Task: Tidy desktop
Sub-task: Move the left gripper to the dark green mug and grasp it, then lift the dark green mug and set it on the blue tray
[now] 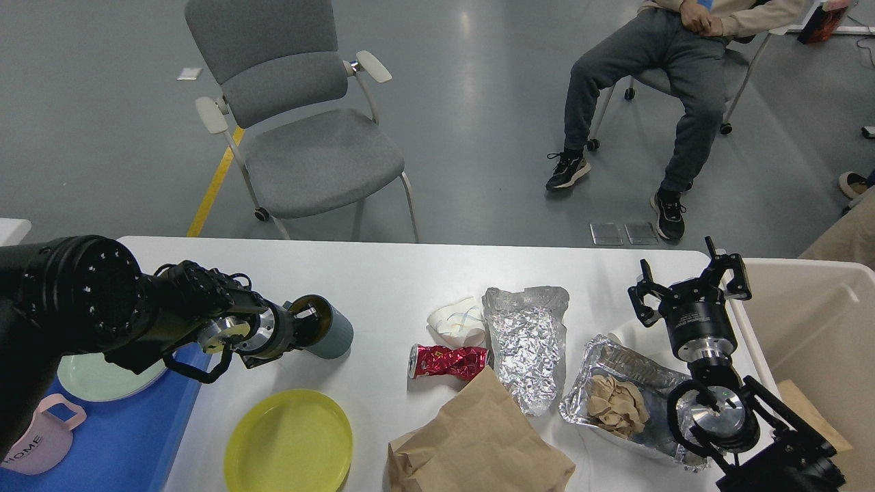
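The bench (403,273), white with rounded corners, spans the lower half of the view, in front of a grey chair (301,130). At its left edge a blue tray (116,437) holds a pale plate (102,379) and a pink mug (37,444). The left gripper (309,322) has its jaws clamped on the rim of a tilted grey-green cup (331,333). A yellow plate (288,441) lies nearer. Then come a white wad (454,321), a red can (448,360), a paper bag (478,444), crumpled foil (526,342) and a foil tray (629,403). The right gripper (689,287) hovers with jaws apart beside a beige bin (813,328).
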